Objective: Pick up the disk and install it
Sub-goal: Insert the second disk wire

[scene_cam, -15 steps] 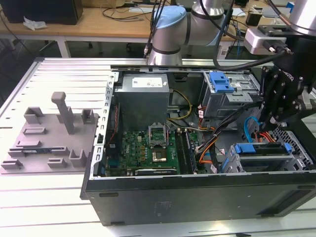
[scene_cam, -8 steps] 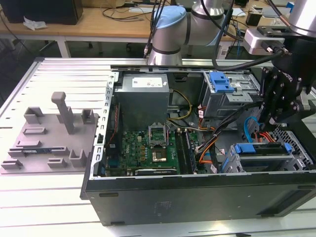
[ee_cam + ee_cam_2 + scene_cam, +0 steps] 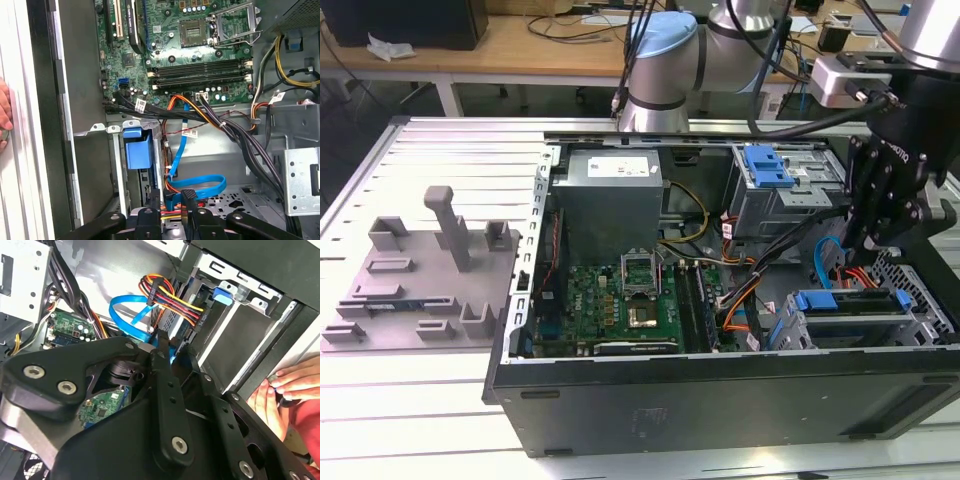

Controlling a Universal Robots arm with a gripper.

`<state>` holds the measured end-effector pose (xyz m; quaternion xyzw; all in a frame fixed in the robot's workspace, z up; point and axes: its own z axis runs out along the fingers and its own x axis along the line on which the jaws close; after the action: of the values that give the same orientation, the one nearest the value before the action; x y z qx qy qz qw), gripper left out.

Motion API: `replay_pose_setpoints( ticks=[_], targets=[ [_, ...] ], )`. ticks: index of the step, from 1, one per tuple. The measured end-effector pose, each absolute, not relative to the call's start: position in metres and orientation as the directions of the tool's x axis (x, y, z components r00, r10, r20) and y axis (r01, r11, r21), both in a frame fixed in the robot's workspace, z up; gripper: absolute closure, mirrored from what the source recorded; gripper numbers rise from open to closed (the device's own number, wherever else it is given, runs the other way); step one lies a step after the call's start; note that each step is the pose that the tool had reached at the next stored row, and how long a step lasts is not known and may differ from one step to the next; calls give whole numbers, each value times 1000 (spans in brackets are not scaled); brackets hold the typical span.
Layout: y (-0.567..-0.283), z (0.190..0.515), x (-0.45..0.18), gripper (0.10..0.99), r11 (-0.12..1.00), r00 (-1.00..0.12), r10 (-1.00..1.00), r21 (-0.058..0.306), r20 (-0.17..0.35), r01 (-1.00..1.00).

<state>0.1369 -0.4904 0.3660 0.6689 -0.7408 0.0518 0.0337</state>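
Hovering low over the drive bay, jaws pinched shut on nothing.

Just beneath: flat silver disk in its bright blue plastic frame, lying level in the grey perforated metal cage, apparently so the frame can latch there. Beyond, green motherboard; farther back, big grey metal box.

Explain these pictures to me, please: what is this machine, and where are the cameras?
It is a robot arm with a black claw at its end, working over an open computer case on a slatted white table. One camera stands off the arm. Two ride near its wrist and look into the case. The claw hangs above a metal cage where the blue-framed disk sits. I cannot tell whether it holds anything. A person's hand is beside the case.
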Motion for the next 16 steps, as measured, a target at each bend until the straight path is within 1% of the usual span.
replay_pose_setpoints(
  ticks=[3, 14, 16],
  targets=[
    [-489, 366, 137, 780, 99, -103, -986, -32, 128, -995],
    [-490, 366, 136, 780, 100, -104, -986, -33, 128, -994],
    [-490, 366, 136, 780, 100, -102, -986, -23, 129, -995]
  ],
)
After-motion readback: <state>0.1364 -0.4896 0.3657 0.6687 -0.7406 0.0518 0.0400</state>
